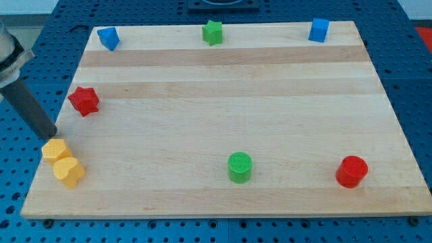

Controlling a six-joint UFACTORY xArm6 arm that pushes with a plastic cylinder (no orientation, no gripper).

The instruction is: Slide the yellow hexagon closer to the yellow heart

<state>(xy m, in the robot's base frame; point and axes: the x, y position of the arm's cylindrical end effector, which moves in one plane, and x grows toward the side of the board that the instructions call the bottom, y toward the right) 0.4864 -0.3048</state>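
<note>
The yellow hexagon (55,150) sits near the board's left edge at the view's lower left. The yellow heart (69,171) lies just below and right of it, and the two touch. My tip (51,136) is at the end of the dark rod, right at the hexagon's upper edge, on the side away from the heart.
A red star (84,100) lies above the yellow pair. A blue block (108,38), a green star (212,32) and a blue cube (318,30) line the top edge. A green cylinder (239,167) and a red cylinder (352,171) stand near the bottom edge.
</note>
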